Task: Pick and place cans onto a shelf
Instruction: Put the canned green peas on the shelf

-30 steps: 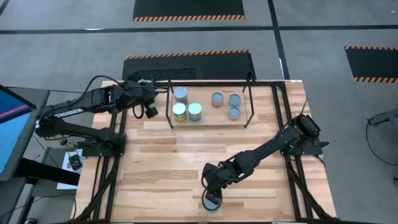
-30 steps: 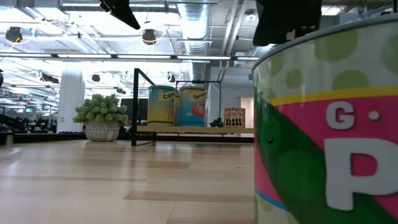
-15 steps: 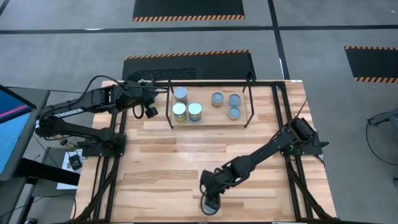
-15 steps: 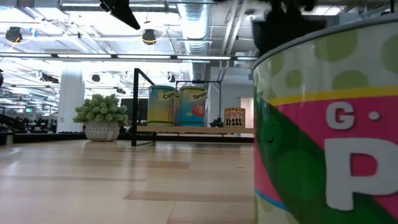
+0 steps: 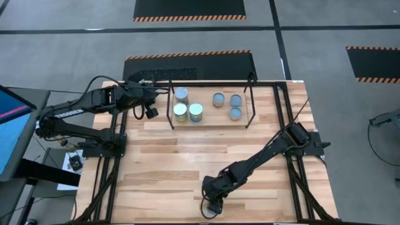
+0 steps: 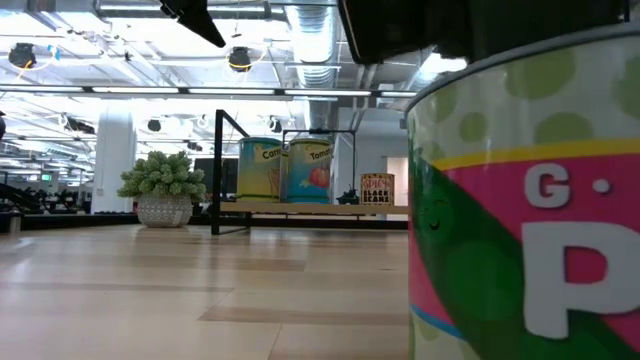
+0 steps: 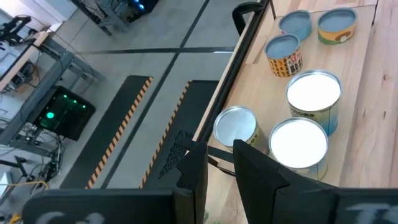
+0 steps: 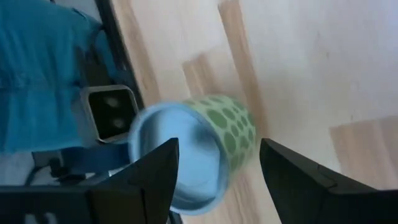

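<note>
A can with green dots and a bluish top (image 8: 186, 155) stands upright at the table's near edge, filling the right of the low view (image 6: 530, 200). My right gripper (image 8: 217, 168) is open just above it, one finger over its top and the other out beyond its side. In the high view (image 5: 210, 206) the gripper covers the can. Several cans (image 5: 195, 112) stand on the shelf's wood board (image 5: 209, 120) at the far side. My left gripper (image 7: 221, 168) hangs by the shelf's far left corner (image 5: 159, 90), its fingers a narrow gap apart and empty.
A spiky green potted plant (image 6: 162, 190) stands left of the shelf. The low camera's box (image 8: 109, 112) sits right beside the green can at the near edge. Bare wood lies between the can and the shelf (image 5: 187, 156). Something blue (image 8: 37, 74) shows beyond the near edge.
My right gripper has moved toward the table's near edge and down over the green-dotted can, and in the high view it now covers the can. The can has stayed in place.
</note>
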